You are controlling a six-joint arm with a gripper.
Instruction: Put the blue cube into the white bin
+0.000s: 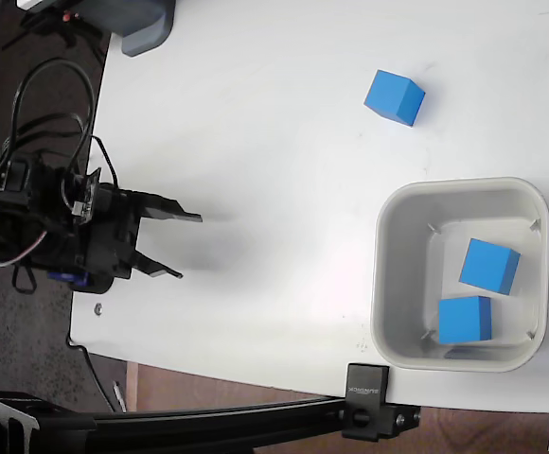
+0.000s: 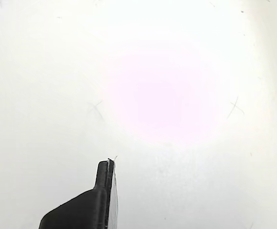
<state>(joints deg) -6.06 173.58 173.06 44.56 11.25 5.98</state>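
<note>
A blue cube [image 1: 395, 97] rests alone on the white table at the upper right of the fixed view. Below it stands the white bin [image 1: 399, 284], and two more blue cubes [image 1: 489, 266] [image 1: 465, 319] lie inside. My gripper [image 1: 187, 246] hovers far to the left near the table's left edge, open, with nothing between its black fingers. The wrist view shows only bare white tabletop and one black finger [image 2: 101, 195]; no cube or bin appears there.
A grey device [image 1: 147, 24] sits at the table's top left corner. A black clamp [image 1: 366, 414] on a dark rail grips the lower table edge just below the bin. Cables loop around the arm's body [image 1: 43, 203] off the table's left side.
</note>
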